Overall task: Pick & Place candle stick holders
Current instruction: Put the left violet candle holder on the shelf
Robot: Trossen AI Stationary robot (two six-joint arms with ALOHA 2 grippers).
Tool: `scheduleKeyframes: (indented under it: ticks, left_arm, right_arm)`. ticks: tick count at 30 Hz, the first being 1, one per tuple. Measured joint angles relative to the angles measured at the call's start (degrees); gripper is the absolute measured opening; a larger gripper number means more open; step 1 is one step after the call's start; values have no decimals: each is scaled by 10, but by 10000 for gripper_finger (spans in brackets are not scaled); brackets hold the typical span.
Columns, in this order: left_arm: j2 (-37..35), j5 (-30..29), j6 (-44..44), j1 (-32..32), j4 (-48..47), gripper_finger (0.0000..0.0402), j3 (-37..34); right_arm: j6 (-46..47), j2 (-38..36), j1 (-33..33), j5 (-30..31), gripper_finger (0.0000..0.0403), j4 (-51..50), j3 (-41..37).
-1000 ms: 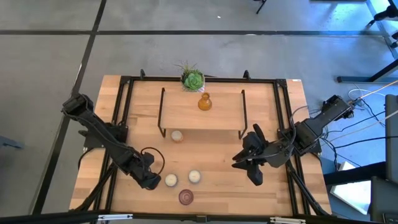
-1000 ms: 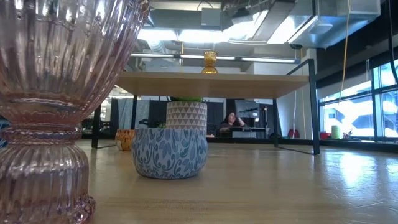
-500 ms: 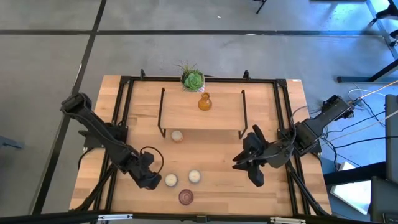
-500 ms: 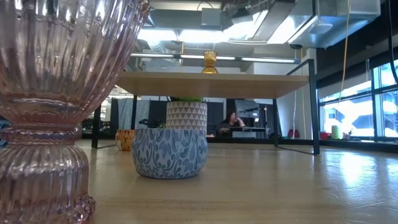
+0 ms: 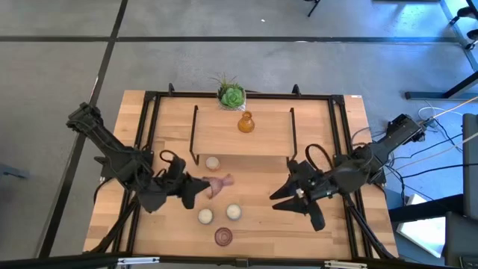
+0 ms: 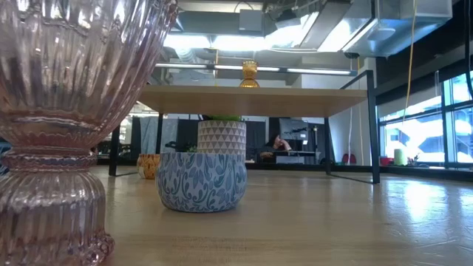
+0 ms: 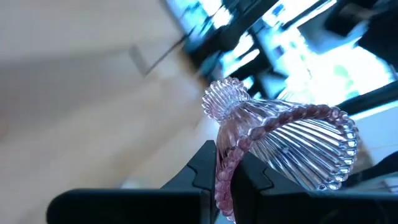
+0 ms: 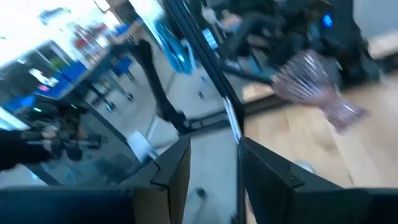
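My left gripper is shut on a pinkish ribbed glass candle stick holder, which lies on its side in the air above the table's middle. My right gripper hovers open at the right and holds nothing. A second pink glass holder stands on its foot near the front edge and looms large in the low view. An amber one stands on the raised shelf. Three low cream-topped round ones sit on the table. My left gripper pinches the holder's beaded rim between its two fingertips, one finger on either side of the cup wall. The fingers reach nearly level from the table's left. The holder is lifted clear and tilted, with its narrow neck and foot pointing away from the gripper.
A green spiky plant stands at the far edge behind the wooden shelf on black legs. A black frame runs along the table's sides. Bare wood lies between the two grippers.
My left gripper has risen from the table's front left and gone toward the middle, tipping from pointing down to nearly level. The pink holder has come up with it, lifted clear and turned onto its side. My right gripper has tipped upward a little.
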Motion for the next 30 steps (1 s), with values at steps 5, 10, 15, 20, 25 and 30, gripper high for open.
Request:
scheduleKeyframes:
  ticks: [5, 10, 15, 20, 25, 30]
  left_arm:
    - [16, -10, 148, 39, 146, 17, 0]
    - [42, 59, 290, 71, 298, 17, -1]
    - [53, 113, 391, 68, 381, 17, -1]
    - [54, 120, 437, 61, 419, 17, -1]
    - [54, 128, 473, 64, 450, 17, -1]
    - [54, 145, 473, 77, 450, 17, -1]
  right_arm:
    - [-29, -6, -19, -5, 140, 23, 0]
    - [-43, -9, -36, -46, 140, 22, 0]
    - [-65, -26, -45, -110, 140, 22, 0]
    - [-69, -39, -46, -115, 140, 21, 0]
    - [-55, -35, -50, -133, 162, 21, 0]
    - [-54, -34, -52, -76, 201, 15, 0]
